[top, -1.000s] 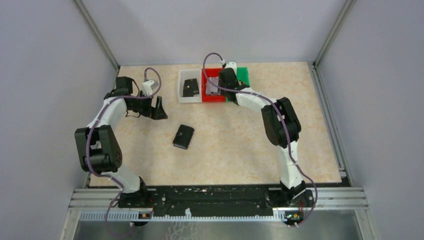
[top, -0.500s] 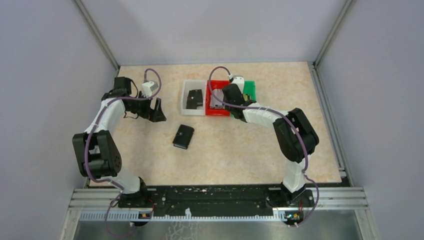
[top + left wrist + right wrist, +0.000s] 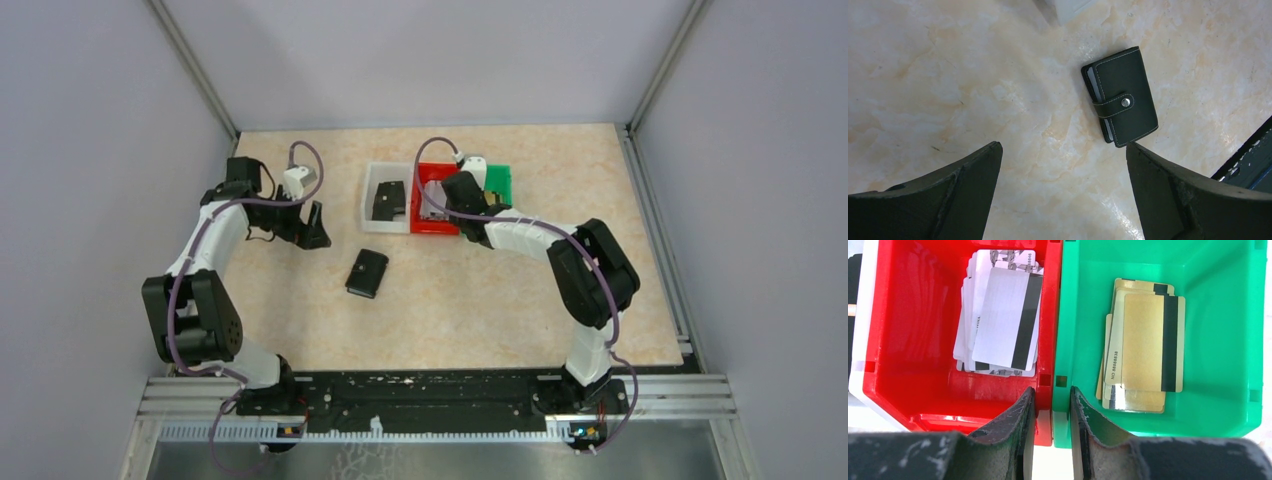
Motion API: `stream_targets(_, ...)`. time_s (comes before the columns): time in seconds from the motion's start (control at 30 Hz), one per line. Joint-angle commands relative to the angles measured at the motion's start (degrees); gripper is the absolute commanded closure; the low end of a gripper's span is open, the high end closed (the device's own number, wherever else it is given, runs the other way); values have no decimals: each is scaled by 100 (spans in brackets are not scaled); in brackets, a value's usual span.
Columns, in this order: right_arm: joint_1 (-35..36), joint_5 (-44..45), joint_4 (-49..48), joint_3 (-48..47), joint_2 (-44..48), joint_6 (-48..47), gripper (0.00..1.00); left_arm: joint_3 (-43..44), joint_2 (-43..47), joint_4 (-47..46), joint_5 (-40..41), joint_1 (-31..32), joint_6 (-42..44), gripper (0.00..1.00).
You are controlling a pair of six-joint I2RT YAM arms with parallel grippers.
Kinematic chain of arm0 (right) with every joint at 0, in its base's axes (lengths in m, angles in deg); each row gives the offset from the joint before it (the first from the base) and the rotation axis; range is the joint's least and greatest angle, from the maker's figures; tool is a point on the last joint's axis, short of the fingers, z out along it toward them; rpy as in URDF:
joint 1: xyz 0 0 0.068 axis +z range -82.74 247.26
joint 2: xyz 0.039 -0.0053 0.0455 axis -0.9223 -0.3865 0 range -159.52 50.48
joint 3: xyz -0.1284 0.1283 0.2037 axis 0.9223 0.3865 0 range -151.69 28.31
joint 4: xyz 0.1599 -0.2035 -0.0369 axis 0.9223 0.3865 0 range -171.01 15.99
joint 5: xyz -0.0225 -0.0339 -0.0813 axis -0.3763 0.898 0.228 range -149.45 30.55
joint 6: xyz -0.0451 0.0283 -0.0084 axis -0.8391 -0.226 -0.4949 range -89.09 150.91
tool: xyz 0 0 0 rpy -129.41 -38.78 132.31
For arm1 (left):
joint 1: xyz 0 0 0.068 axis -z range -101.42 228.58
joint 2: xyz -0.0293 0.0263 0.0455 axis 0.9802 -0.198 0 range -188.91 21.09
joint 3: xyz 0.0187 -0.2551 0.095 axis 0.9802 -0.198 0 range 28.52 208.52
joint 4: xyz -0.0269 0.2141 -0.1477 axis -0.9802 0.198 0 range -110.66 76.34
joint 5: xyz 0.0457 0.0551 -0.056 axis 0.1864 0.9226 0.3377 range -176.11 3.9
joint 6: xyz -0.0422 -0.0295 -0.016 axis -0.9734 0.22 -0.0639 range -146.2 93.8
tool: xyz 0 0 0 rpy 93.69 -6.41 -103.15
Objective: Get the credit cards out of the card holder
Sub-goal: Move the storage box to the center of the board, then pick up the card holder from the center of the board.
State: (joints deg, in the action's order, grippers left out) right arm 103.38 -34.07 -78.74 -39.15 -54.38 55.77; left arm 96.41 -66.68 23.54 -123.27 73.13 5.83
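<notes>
The card holder [image 3: 367, 273] lies closed on the table, strap snapped; it also shows in the left wrist view [image 3: 1120, 95]. My left gripper [image 3: 313, 224] is open and empty, up and left of it, jaws wide apart [image 3: 1063, 165]. Silvery credit cards [image 3: 1003, 335] lie stacked in the red bin [image 3: 908, 365]. Gold credit cards [image 3: 1143, 355] lie stacked in the green bin [image 3: 1218, 390]. My right gripper [image 3: 1052, 410] is shut on the adjoining walls of the red and green bins, one finger inside each; in the top view it [image 3: 462, 192] is over them.
A white bin [image 3: 372, 212] sits against the red bin's left side and holds a second black case [image 3: 388, 198]. The three bins stand in a row at the table's back middle. Grey walls enclose the table on three sides.
The right gripper has pulled the row of three bins nearer and slightly right, mostly in the first half second. The left arm has shifted slightly. The card holder has not moved.
</notes>
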Motion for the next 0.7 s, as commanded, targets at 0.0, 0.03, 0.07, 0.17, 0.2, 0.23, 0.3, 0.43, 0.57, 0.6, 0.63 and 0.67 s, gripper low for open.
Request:
stream_targets(0.0,105,-90,-129,-24,560,-106,83,-179,207,50,-115,28,206,2)
stream_targets(0.03,106,-65,-80,-39,615,-89,69,-208,221,16,-105,30,196,2)
stream_targets(0.07,118,0,40,-84,675,-11,58,-207,213,-1,-91,35,184,2)
stream_targets(0.17,275,298,388,-224,883,210,27,-18,76,-38,139,19,-39,1)
stream_targets(0.2,376,424,458,-269,947,246,18,116,-31,16,232,14,-105,1)
stream_targets(0.23,518,560,531,-324,1009,281,12,270,-158,96,314,-8,-176,1)
stream_targets(0.3,841,718,687,-476,1046,303,2,596,-441,241,400,-73,-300,1)
stream_targets(0.43,1752,836,1237,-1018,714,521,2,895,-617,310,421,-250,-443,1)
stream_targets(0.57,2545,800,1674,-1790,-46,686,1,1002,-625,299,288,-488,-529,1)
stream_targets(0.6,2695,768,1652,-1932,-231,678,1,1020,-620,307,267,-529,-545,1)
stream_targets(0.63,2817,708,1587,-2086,-402,618,1,1037,-621,320,262,-571,-552,1)
stream_targets(0.67,2917,690,1586,-2257,-611,590,1,1041,-600,331,274,-595,-559,1)
